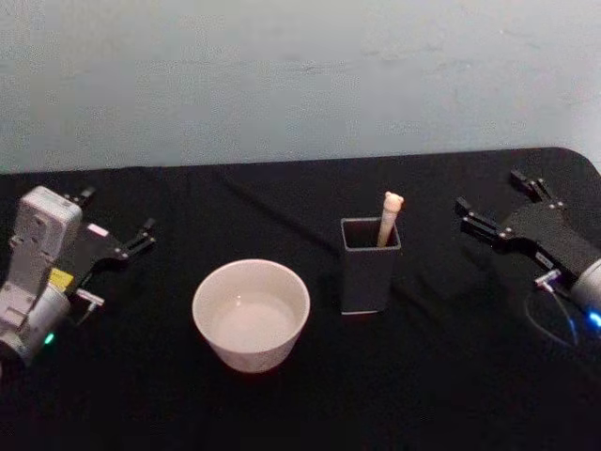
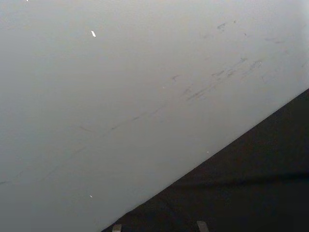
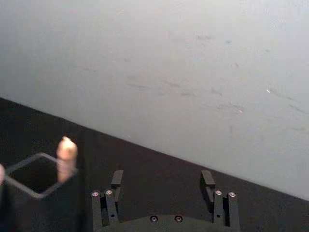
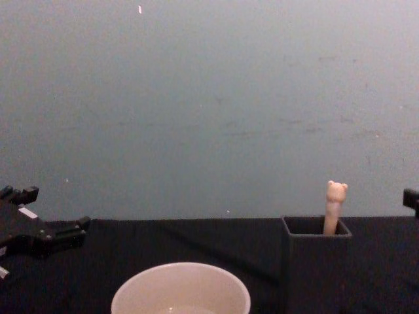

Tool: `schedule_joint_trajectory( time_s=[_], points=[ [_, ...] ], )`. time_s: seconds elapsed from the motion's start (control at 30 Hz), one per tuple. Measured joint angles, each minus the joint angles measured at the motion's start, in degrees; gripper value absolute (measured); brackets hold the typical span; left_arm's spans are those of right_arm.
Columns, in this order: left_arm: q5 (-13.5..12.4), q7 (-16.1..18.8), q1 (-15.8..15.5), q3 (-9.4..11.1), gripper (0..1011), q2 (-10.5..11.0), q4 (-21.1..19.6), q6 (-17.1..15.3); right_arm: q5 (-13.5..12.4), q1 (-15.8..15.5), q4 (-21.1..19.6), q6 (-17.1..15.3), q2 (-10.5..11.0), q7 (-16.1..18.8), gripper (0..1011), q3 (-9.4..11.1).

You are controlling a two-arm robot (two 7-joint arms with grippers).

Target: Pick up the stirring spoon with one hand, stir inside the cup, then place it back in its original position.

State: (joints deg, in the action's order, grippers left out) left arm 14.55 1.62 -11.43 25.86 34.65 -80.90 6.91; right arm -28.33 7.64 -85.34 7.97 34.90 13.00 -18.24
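Left claw (image 1: 116, 214): we see it resting at the far left of the desk (image 1: 441, 376), fingers spread and empty, well apart from everything.
Cup (image 1: 246, 355): near the middle, left of the holder, its wide mouth open so a spoon can drop straight in.
Holder (image 1: 366, 277): just right of the cup, upright, keeping the spoon standing.
Spoon (image 1: 389, 216): leans in the holder's far right corner, bear head above the rim for an easy pinch.
Right claw (image 1: 493, 194): spread, empty, right of the holder; we judge it best placed to grab.
Hidden: the spoon's bowl and neck are inside the holder; we cannot tell whether the cup holds liquid.
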Motion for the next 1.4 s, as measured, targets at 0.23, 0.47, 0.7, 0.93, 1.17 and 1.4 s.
schedule_joint_trajectory(
  time_s=[0.23,0.47,0.7,0.93,1.17,1.4],
  points=[
    [0.0,0.0,0.0,0.0,1001,0.0,0.0,0.0,-3.62,-3.79,-4.7,0.07,1.89,5.16,1000,2.07],
    [0.0,0.0,0.0,0.0,1001,0.0,0.0,0.0,-4.41,-5.74,-7.09,-0.34,2.26,9.01,1000,2.25],
    [0.0,0.0,0.0,0.0,1001,0.0,0.0,0.0,-4.08,-5.21,-7.1,-1.46,1.19,11.22,1000,1.32],
    [0.0,0.0,0.0,0.0,1001,0.0,0.0,0.0,-2.7,-3.02,-5.66,-3.09,-0.95,12.92,1000,0.06],
    [0.0,0.0,0.0,0.0,1001,0.0,0.0,0.0,-0.99,-0.65,-3.62,-4.53,-3.09,13.59,1002,-0.89],
    [0.0,0.0,0.0,0.0,1001,0.0,0.0,0.0,0.5,1.96,-1.06,-5.9,-5.26,14.17,1000,-1.54]
  ],
)
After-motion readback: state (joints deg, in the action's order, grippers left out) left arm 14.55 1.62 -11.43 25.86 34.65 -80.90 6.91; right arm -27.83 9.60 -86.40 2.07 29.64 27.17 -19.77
